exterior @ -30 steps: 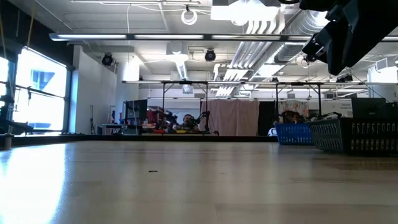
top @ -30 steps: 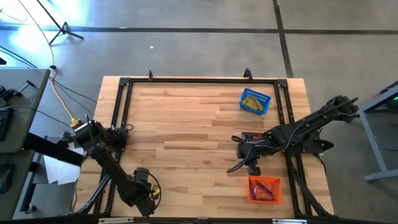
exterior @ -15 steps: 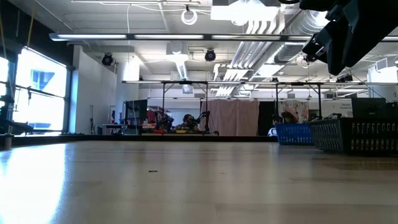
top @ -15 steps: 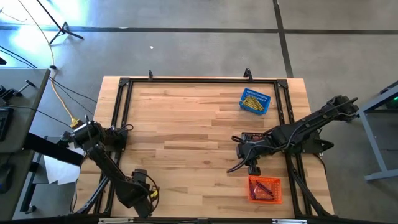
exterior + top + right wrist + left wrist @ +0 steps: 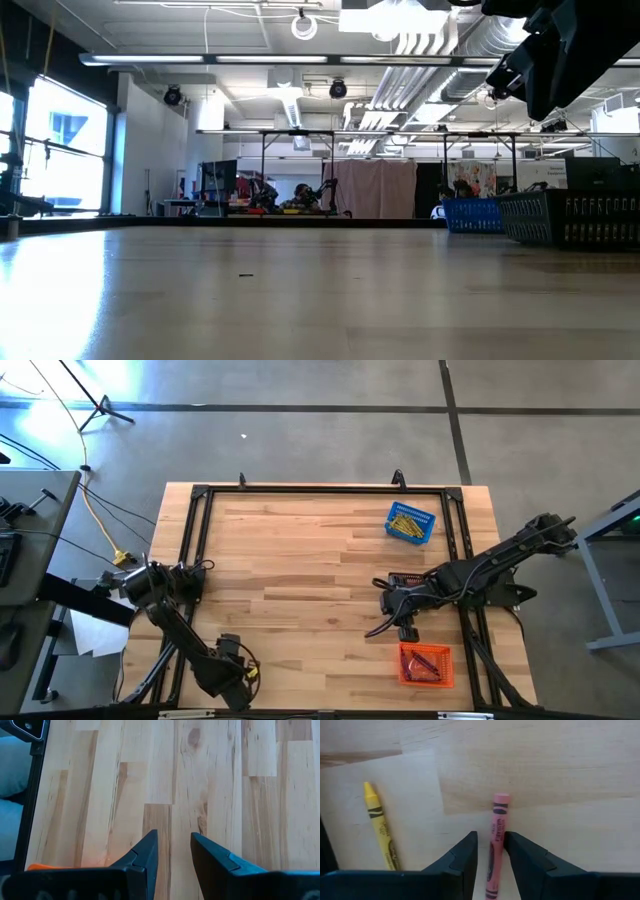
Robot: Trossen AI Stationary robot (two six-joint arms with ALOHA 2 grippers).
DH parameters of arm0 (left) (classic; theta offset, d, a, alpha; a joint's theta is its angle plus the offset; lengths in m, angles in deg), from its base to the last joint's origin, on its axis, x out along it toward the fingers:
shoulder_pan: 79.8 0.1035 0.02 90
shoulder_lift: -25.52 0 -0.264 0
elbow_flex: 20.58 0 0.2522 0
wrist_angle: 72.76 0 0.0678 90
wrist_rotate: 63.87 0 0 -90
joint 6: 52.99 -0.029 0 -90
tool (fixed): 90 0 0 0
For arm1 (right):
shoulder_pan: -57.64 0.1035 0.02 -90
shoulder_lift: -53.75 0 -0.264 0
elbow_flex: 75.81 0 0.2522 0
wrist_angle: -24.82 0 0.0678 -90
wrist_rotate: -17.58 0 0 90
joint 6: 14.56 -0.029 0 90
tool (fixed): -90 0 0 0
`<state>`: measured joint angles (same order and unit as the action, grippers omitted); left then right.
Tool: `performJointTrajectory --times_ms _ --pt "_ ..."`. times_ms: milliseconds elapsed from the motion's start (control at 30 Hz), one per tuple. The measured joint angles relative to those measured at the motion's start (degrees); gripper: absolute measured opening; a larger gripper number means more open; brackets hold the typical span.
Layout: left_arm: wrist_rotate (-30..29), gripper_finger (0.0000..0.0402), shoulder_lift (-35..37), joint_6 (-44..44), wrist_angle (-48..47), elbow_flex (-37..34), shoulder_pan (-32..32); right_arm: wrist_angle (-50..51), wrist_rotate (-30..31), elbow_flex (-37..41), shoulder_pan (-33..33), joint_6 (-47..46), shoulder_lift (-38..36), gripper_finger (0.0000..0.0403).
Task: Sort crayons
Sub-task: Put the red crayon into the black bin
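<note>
Left arm has shifted slightly toward the bench's near edge; otherwise nothing moved. We see left hand (image 5: 490, 862) open astride pink crayon (image 5: 495, 842), yellow crayon (image 5: 380, 832) beside. Right hand (image 5: 172, 857) parted, empty. Yellows fill blue basket (image 5: 411, 523), purples orange basket (image 5: 426, 664); two remain.

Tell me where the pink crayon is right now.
In the left wrist view, the pink crayon lies flat on the wooden table, straddled by the open left gripper at the table's near left corner, with a yellow crayon lying beside it.
</note>
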<state>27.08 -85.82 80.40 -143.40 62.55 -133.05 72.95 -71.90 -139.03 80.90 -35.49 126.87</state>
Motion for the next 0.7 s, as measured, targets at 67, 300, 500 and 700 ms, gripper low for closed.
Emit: performJointTrajectory --times_ms 67,300,500,700 --pt "0.0 0.0096 -0.1 0.0 0.2 0.0 0.0 -0.2 0.0 0.0 0.0 0.0 0.0 0.0101" --pt "0.1 0.0011 -0.1 -0.4 0.3 0.0 0.5 -1.7 0.0 0.0 0.0 0.2 0.0 0.0101" --pt "-1.8 0.0004 0.0 -1.6 0.2 0.0 1.5 -3.8 3.1 0.0 0.0 -0.6 0.0 0.0101" --pt "-22.2 0.0002 3.0 -5.8 -1.4 -0.3 4.3 -9.6 18.5 0.2 0.0 -5.2 0.0 0.0101"
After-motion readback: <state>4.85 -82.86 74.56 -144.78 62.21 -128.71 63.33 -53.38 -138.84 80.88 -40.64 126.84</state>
